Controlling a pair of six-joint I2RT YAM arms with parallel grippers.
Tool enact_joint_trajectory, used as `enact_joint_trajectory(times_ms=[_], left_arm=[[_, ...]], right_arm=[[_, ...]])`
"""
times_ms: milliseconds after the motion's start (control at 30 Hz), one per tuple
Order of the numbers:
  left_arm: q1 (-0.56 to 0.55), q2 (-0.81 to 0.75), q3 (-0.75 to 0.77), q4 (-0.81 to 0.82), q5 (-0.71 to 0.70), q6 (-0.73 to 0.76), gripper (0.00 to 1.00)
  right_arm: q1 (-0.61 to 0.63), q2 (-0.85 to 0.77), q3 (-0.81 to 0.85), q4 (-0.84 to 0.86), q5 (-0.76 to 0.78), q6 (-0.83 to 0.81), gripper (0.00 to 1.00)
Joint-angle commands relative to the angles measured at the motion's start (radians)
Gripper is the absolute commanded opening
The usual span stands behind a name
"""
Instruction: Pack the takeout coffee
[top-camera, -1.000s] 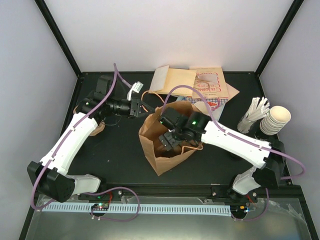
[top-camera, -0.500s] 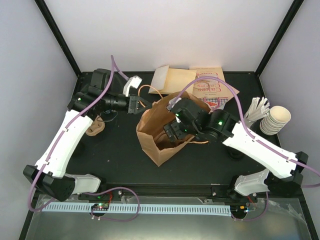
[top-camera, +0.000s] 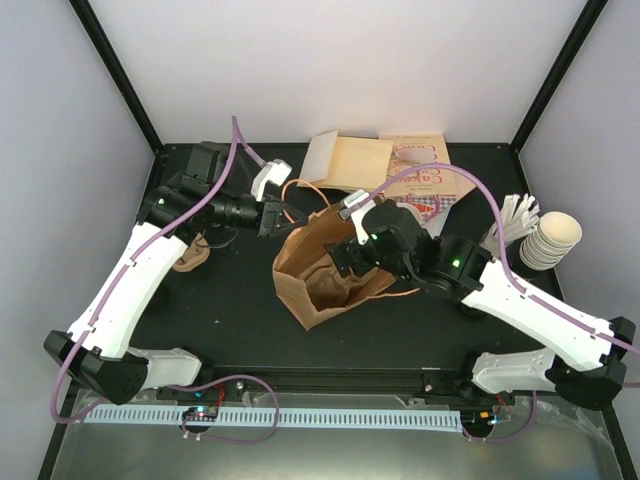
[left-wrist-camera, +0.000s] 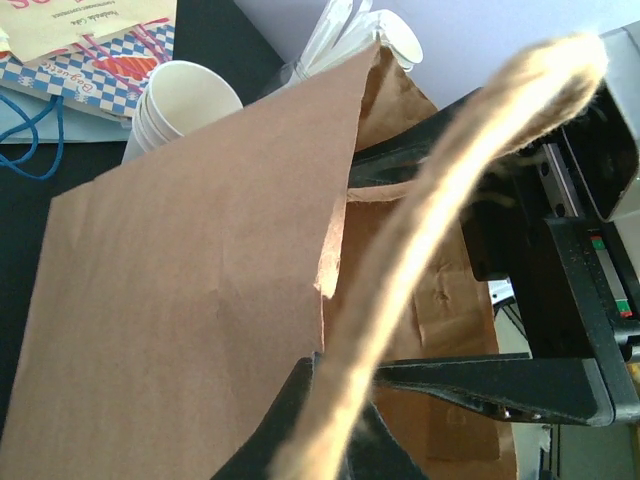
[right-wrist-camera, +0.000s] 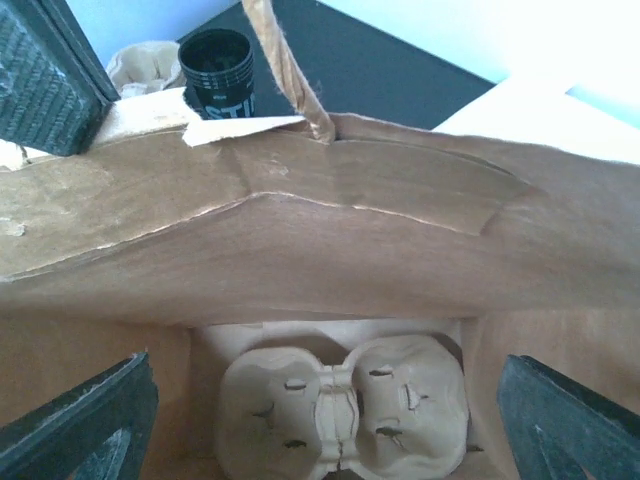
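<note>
Two grippers share this step. The left gripper (top-camera: 279, 214) is clenched on the rim of the brown paper bag, with the twisted cord handle (left-wrist-camera: 450, 200) looping past its jaws, and, as I judge it, pulls the mouth open. The right gripper (right-wrist-camera: 325, 365) hangs in that mouth with its jaws spread wide and nothing between them. Directly below those jaws, at the bottom of the bag, lies a pulp carrier (right-wrist-camera: 345, 405) whose two visible sockets are empty. I cannot find the coffee cup in any view. It is in neither pair of jaws and not in the carrier. Nested stacks of cups (top-camera: 552, 240) stand well off to the outer side of the right arm and close behind the bag, a black cup stands beyond the bag's wall, and that arm hides part of the table behind it. I judge the carrier to be seated, so the step in hand is to clear the right jaws from the bag and go for the cup. To do it well, I would draw the right gripper back along the line on which it points, never sideways. The paper walls stand close outside both fingers, and a sideways drag could crease or tip the bag. I would leave the jaws spread until they are past the rim. The left jaws should not slacken, because a dropped rim would likely let the mouth fold over the carrier.
</note>
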Motion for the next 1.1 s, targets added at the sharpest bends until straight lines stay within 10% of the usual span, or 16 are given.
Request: enact_joint_trajectory(times_ms=[0,333,733,1067], left_arm=[[-0.002,-0.012,0.021,-0.004,-0.003,0.021,0.01],[-0.004,-0.009,0.036,-0.035,-0.029,0.067,0.01],[-0.004,-0.006,0.026,-0.044,-0.020,0.032,0.01],[0.003,-0.010,0.046,-0.029,-0.088,0.053,0.02]], right_arm=[[-0.002,-0.109,-0.077,0.218,0.036,-0.069,0.94],[-0.003,-0.322,-0.328,0.711,0.131,-0.210,0.91],[-0.003,-0.214,-0.294,1.202,0.257,-0.518,0.94],[-0.004,-0.148,-0.058,0.739,0.387,-0.451,0.94]])
